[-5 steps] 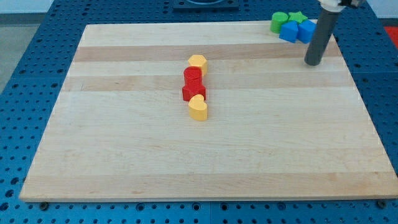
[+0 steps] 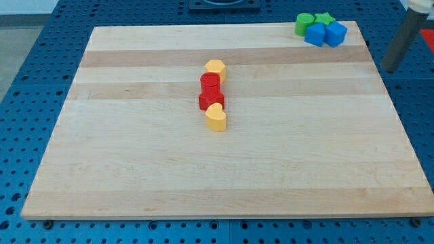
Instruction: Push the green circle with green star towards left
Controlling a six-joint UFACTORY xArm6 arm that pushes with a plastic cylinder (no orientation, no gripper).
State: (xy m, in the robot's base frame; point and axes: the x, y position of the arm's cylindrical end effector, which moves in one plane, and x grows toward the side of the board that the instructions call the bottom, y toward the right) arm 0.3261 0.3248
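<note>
The green circle [image 2: 304, 24] sits at the frame's upper right, touching the green star [image 2: 325, 19] and the left blue block [image 2: 325, 34], while my tip [image 2: 390, 70], grasping nothing, stands off-board right; a leftward sweep risks dragging the blue blocks along.

A pale wooden worktop [image 2: 224, 169] fills most of the view, its planks running left to right in light and slightly darker bands. It rests on a blue metal base [image 2: 27, 102] dotted with regular rows of small holes (visible on every side). Lighting is even and bright.
</note>
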